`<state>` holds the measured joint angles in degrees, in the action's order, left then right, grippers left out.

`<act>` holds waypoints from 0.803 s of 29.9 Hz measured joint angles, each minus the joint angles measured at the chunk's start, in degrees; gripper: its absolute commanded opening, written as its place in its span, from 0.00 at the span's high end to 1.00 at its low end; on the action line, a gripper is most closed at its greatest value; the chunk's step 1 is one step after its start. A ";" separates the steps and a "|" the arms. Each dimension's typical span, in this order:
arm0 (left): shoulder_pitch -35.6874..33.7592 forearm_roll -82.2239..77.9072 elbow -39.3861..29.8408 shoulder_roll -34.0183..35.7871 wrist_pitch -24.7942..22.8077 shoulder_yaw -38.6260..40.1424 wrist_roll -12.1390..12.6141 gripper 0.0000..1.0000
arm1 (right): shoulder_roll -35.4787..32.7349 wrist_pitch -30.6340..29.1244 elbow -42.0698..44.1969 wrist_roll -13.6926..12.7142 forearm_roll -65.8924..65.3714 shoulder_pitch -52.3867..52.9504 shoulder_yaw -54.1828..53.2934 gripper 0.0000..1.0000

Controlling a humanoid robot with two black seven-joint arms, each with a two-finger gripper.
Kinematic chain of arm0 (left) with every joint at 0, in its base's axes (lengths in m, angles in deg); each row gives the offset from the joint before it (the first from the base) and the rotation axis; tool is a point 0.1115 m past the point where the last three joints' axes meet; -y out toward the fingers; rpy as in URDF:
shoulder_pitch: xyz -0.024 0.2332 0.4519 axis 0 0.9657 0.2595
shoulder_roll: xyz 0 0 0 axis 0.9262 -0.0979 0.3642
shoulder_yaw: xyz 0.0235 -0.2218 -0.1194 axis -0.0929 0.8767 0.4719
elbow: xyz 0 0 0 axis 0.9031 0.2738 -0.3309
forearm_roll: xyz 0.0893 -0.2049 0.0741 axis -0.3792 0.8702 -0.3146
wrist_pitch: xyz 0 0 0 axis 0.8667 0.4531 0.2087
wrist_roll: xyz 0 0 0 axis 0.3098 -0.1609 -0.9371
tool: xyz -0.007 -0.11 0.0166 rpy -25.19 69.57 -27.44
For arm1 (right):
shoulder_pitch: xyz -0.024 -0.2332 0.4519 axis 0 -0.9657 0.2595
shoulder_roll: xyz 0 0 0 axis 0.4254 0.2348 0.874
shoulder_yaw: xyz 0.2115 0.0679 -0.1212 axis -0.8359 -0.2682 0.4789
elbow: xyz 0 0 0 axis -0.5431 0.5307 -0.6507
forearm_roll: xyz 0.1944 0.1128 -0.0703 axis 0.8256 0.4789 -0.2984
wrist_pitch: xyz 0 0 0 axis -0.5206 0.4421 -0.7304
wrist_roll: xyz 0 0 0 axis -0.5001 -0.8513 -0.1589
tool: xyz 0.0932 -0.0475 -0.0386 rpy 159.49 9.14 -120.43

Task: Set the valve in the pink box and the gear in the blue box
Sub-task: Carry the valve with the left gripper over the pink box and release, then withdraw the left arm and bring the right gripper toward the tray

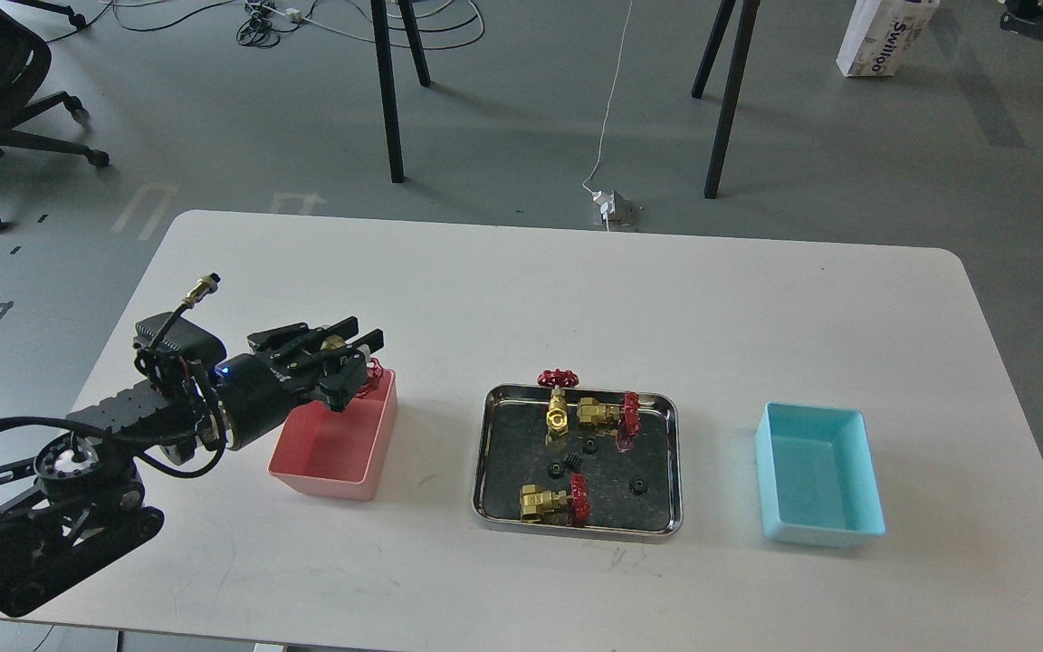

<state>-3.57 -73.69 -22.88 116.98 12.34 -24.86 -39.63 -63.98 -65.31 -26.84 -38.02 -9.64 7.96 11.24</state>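
left arm: black, ribbed | looping cables | blue LED | brass connector

Left arm: we see it enter low left, reaching forward and right
Left gripper: fingers closed around a valve, held above the pink box
Right arm: only partly in view, at the top right edge

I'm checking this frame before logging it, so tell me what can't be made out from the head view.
- Valve in the left hand: mostly covered by the fingers; only brass and a bit of red show.
- Pink box: the left hand hides part of its inside.
- Gears in the steel tray: too small and dark against the reflections for a sure count.
- Right hand: partly cut off by the top right edge of the head view.
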 measured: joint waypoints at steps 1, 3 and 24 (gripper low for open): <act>0.62 0.00 0.20 0.12 0.46 -0.12 -0.04 0.91 | 0.09 0.00 0.00 0.00 -0.28 0.05 0.00 0.01; 1.59 0.00 0.71 0.04 1.43 -0.24 -0.04 0.82 | 0.20 0.00 0.00 0.00 -0.63 0.06 0.00 0.01; -2.82 21.99 4.42 -1.81 0.88 7.06 -0.21 0.10 | 2.21 -3.53 -28.77 0.27 -25.93 1.25 19.99 0.01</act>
<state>-6.39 -51.69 -18.46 115.17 13.21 -17.80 -39.83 -61.77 -68.84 -55.61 -37.75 -35.57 9.22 31.24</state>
